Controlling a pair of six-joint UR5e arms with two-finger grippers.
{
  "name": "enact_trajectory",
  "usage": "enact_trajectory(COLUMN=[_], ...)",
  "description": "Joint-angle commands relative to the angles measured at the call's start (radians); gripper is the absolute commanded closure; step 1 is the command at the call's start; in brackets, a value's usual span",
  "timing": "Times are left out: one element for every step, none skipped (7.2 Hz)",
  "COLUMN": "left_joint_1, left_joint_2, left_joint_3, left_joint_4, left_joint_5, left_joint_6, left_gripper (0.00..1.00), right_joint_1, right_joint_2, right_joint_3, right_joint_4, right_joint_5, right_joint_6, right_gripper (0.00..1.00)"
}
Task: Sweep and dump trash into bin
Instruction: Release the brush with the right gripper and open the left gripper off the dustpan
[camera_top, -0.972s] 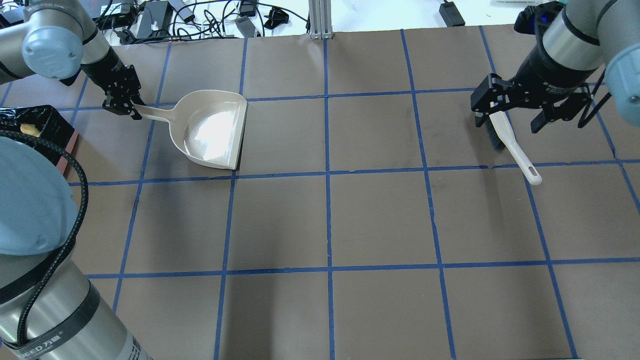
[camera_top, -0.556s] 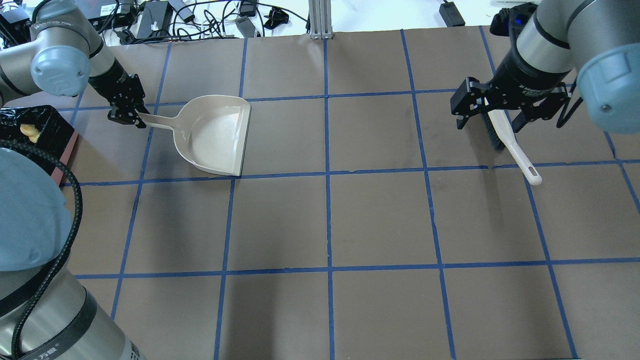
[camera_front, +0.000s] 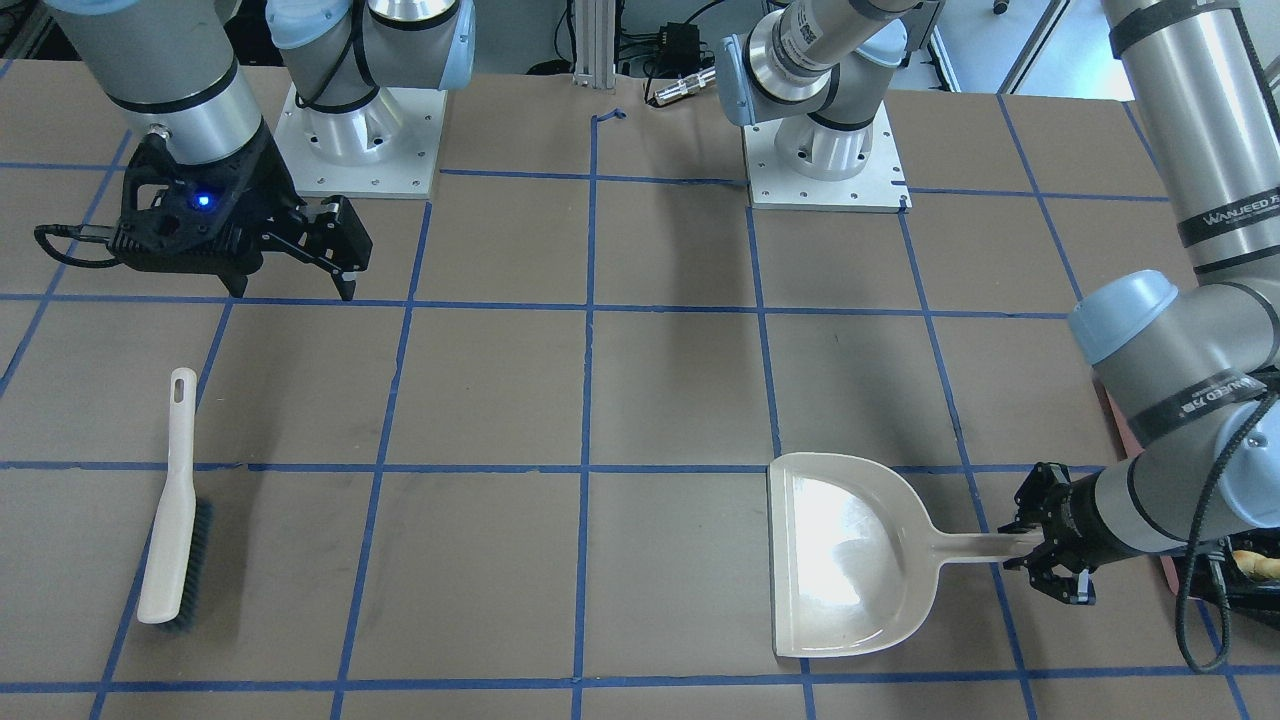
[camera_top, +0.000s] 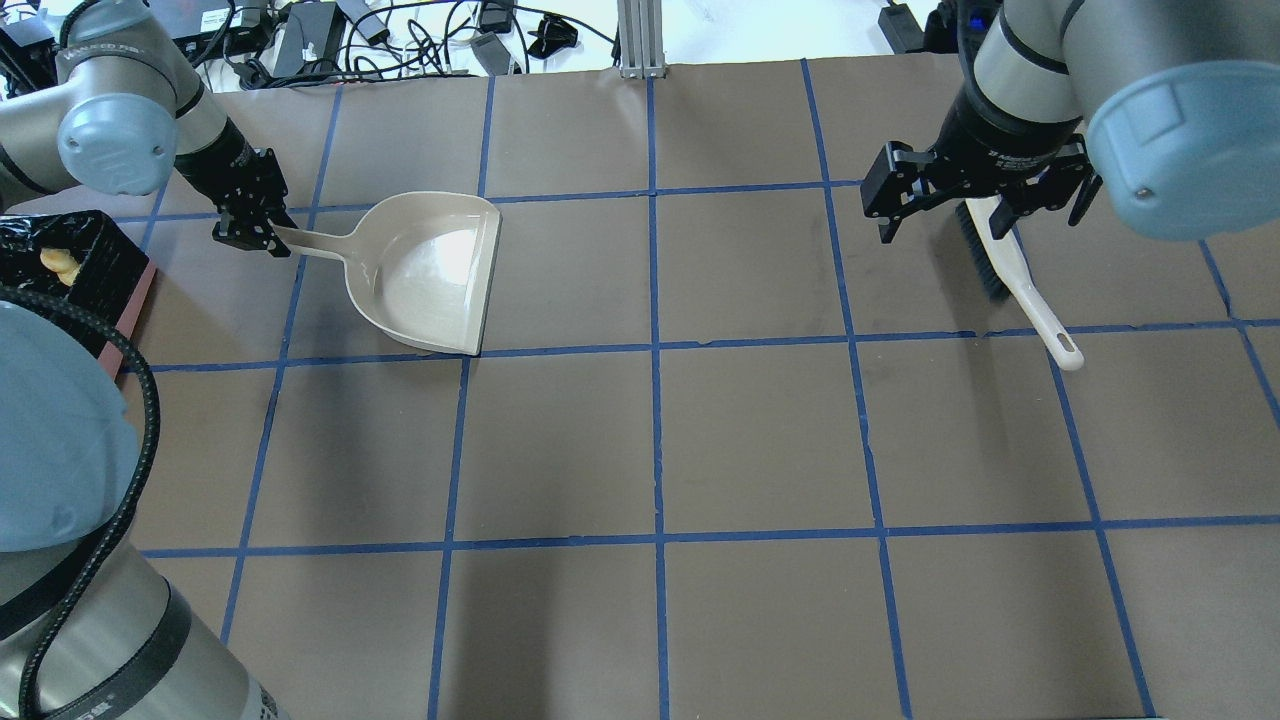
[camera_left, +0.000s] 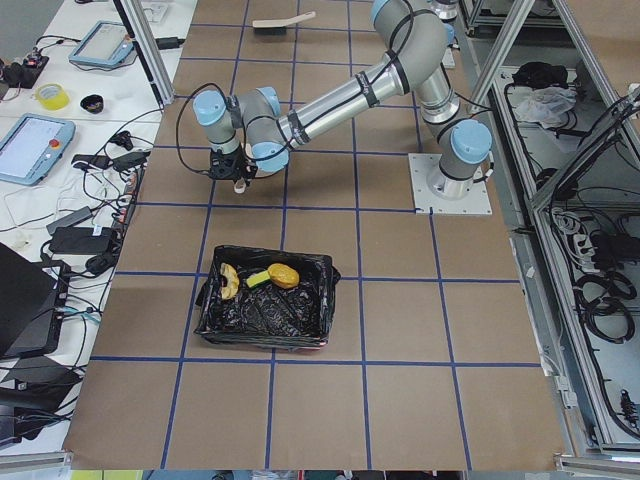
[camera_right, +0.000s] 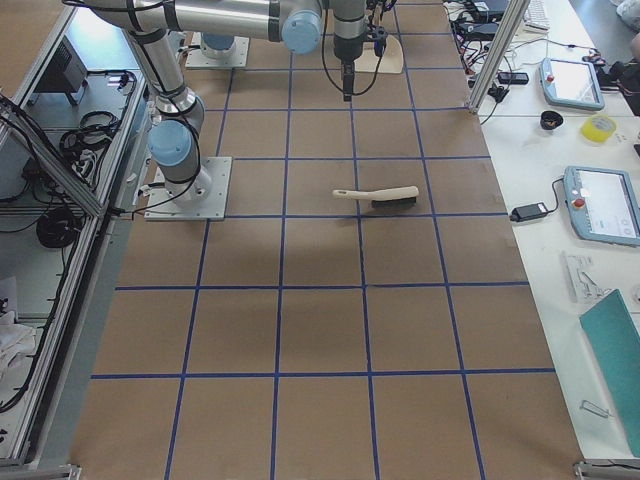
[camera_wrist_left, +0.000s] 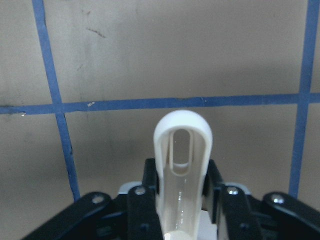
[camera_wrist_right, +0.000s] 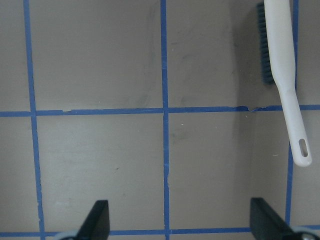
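Observation:
The bin (camera_left: 265, 343), lined with a black bag, holds the three trash scraps: the cream rind slice (camera_left: 229, 281), the yellow wedge (camera_left: 260, 279) and the golden-brown nugget (camera_left: 284, 274). In the overhead view the bin (camera_top: 100, 250) sits at the left edge. My left gripper (camera_top: 250, 218) is shut on the handle (camera_wrist_left: 181, 170) of the empty beige dustpan (camera_top: 430, 270), which lies on the table; it also shows in the front view (camera_front: 850, 550). My right gripper (camera_top: 980, 195) is open and empty, hovering beside the handle end of the brush (camera_top: 1010, 270).
The brush (camera_front: 175, 520) lies flat on the brown mat, handle toward the robot; it also shows in the right wrist view (camera_wrist_right: 280, 75). Blue tape lines grid the table. Cables and devices crowd the far table edge (camera_top: 400, 40).
My right gripper has moved left and farther away, off the brush, which stays put. The dustpan has shifted slightly right and settled flat in my left gripper.

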Motion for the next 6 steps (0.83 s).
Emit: enact_trajectory(left_joint_1=[0.002,0.002,0.002,0.002,0.002,0.002], left_joint_2=[0.001,0.001,0.001,0.002,0.011,0.021], left_joint_3=[0.005,0.008,0.008,0.010,0.020,0.046], left_joint_4=[0.001,0.000,0.000,0.000,-0.002,-0.004], left_joint_5=[0.000,0.000,0.000,0.002,0.002,0.020], left_joint_6=[-0.001,-0.003,-0.001,-0.003,-0.003,0.000], left_gripper=[0.56,0.53,0.49,0.45,0.41,0.34], right_joint_1=[0.042,0.041,0.041,0.039,0.030,0.009], right_joint_2=[0.011,0.034,0.035,0.035,0.037,0.037], right_joint_3=[-0.018,-0.023,-0.024,-0.024,-0.026,-0.026], right_joint_4=[0.019,0.012,0.001,0.001,0.001,0.003], right_joint_5=[-0.009,-0.013,-0.001,-0.007,-0.001,-0.002], right_joint_6=[0.007,0.007,0.015,0.007,0.005,-0.001], right_gripper=[0.00,0.00,0.00,0.00,0.00,0.00])
